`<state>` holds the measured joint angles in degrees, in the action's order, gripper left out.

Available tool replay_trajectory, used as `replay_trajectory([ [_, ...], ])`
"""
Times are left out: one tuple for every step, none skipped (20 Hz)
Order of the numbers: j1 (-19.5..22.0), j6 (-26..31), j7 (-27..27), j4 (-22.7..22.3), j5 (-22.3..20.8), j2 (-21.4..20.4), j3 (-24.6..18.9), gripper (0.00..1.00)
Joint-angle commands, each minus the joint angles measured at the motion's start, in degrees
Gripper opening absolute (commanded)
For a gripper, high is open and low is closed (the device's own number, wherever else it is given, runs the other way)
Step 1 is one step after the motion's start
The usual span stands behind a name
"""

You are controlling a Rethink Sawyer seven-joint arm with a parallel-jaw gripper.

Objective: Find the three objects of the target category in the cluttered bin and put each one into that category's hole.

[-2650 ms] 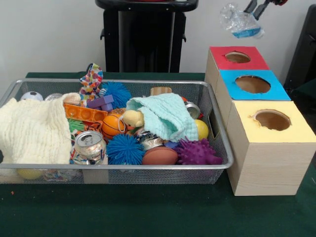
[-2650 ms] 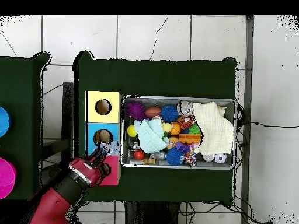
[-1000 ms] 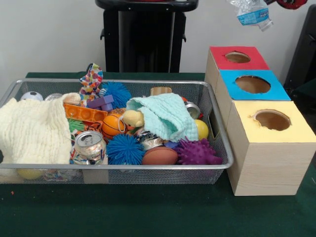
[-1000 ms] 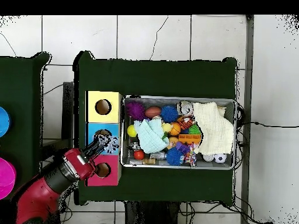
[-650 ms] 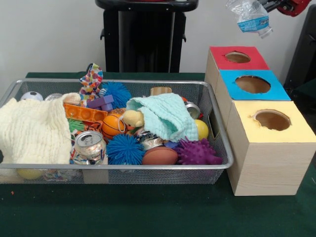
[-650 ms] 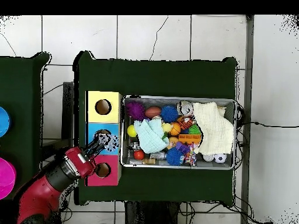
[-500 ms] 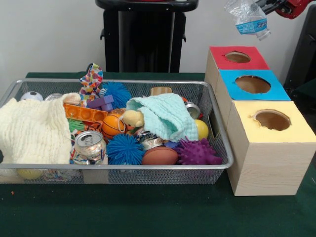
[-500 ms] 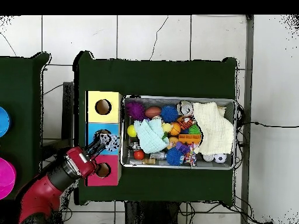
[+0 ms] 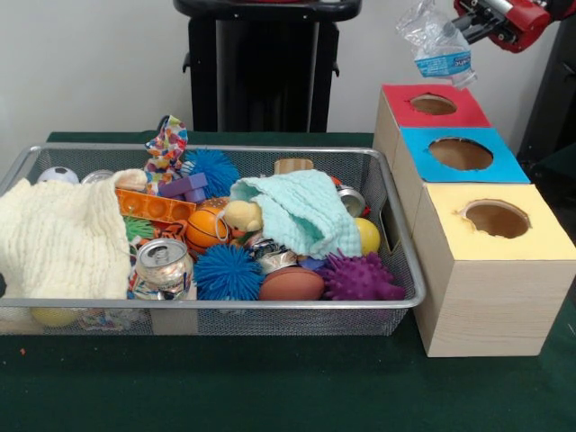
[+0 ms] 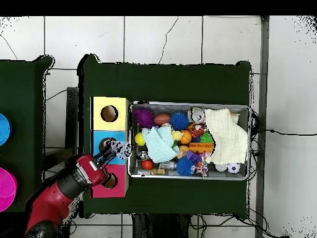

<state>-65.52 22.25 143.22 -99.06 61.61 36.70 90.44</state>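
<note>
My gripper is shut on a crushed clear plastic bottle with a blue label, high above the far boxes. In the overhead view the gripper and bottle hang over the blue box's edge by the bin. Three wooden boxes stand in a row, each with a round hole: red top, blue top, yellow top. The wire mesh bin holds a drink can, a second can, spiky balls, a basketball and other toys. It also shows in the overhead view.
A cream cloth covers the bin's left end and a mint cloth lies over its middle. The black pedestal stands behind the bin. A magenta disc and a blue disc lie on a side table.
The arm has moved slightly sideways with the bottle in its grip. In the front view the bottle has moved slightly left and down, and more of the red wrist shows.
</note>
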Motion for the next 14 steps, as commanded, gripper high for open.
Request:
replay_trajectory([
  [2.8, 6.4, 23.9, 10.9, 1.7, 5.6, 1.2, 0.0],
  [2.9, 6.8, 24.5, 11.2, 1.8, 6.0, 1.5, 0.0],
  [2.9, 6.7, 24.7, 11.4, 1.9, 6.0, 1.4, 0.0],
  [2.9, 6.7, 25.0, 11.5, 1.9, 6.1, 1.4, 0.0],
  [2.8, 6.6, 25.0, 11.6, 2.0, 5.8, 0.9, 0.0],
  [2.8, 6.3, 25.1, 11.8, 1.9, 5.6, 0.6, 0.0],
  [2.7, 6.1, 25.3, 11.9, 2.0, 5.5, 0.2, 0.0],
  [2.7, 5.8, 25.4, 12.1, 1.9, 5.2, -0.3, 0.0],
  [2.7, 5.7, 26.0, 12.5, 1.9, 5.4, -0.6, 0.0],
  [2.7, 5.7, 26.5, 12.7, 1.8, 5.6, -0.5, 0.0],
  [2.7, 6.2, 27.3, 13.0, 1.8, 5.5, -0.8, 0.0],
  [2.7, 6.4, 27.9, 13.2, 1.7, 5.7, -0.8, 0.0],
  [2.6, 6.4, 28.4, 13.4, 1.8, 5.6, -1.3, 0.0],
  [2.6, 6.6, 29.0, 13.7, 1.7, 5.8, -1.3, 0.0],
])
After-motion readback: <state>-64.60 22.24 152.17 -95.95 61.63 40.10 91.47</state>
